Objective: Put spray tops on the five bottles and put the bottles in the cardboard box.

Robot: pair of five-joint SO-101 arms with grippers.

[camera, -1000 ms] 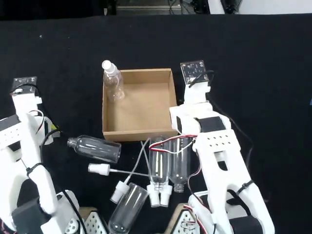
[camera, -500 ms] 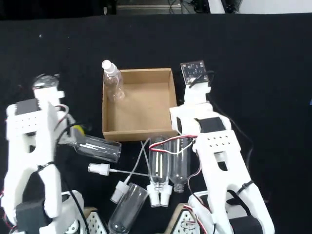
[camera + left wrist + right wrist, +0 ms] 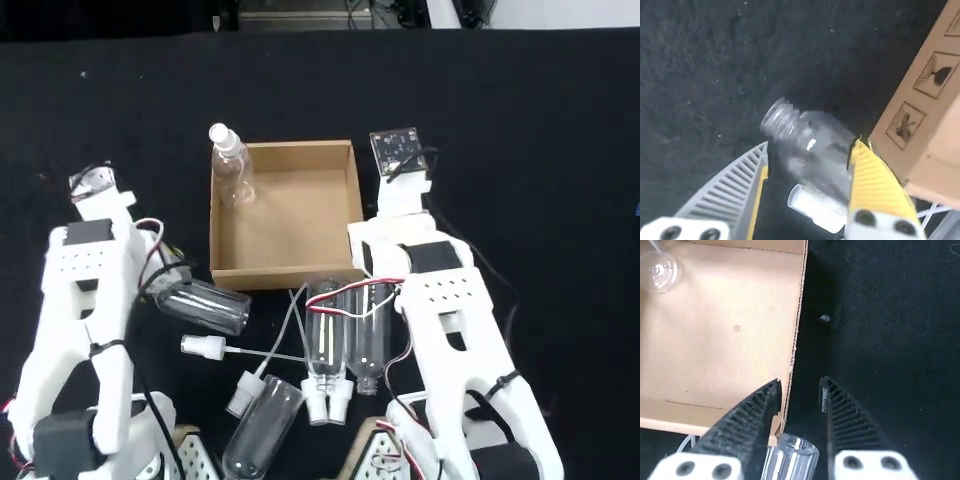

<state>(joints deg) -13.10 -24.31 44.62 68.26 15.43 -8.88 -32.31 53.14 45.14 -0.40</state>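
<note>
Lying uncapped on the worktop (image 3: 700,60), bottle (image 3: 807,135) sits between the spread fingers of left tool (image 3: 810,146), neck pointing away from it. Cardboard box (image 3: 920,115) just outside one finger. Pads seemingly not touching yet.

A black-clothed table (image 3: 520,120) carries the cardboard box (image 3: 283,215); nearer lie clear bottles (image 3: 326,345) and loose spray tops (image 3: 203,347).

A black cloth (image 3: 540,110) covered the table, and beyond its far edge lay a strip of room with dark cables (image 3: 400,12) and a white surface (image 3: 560,12).
</note>
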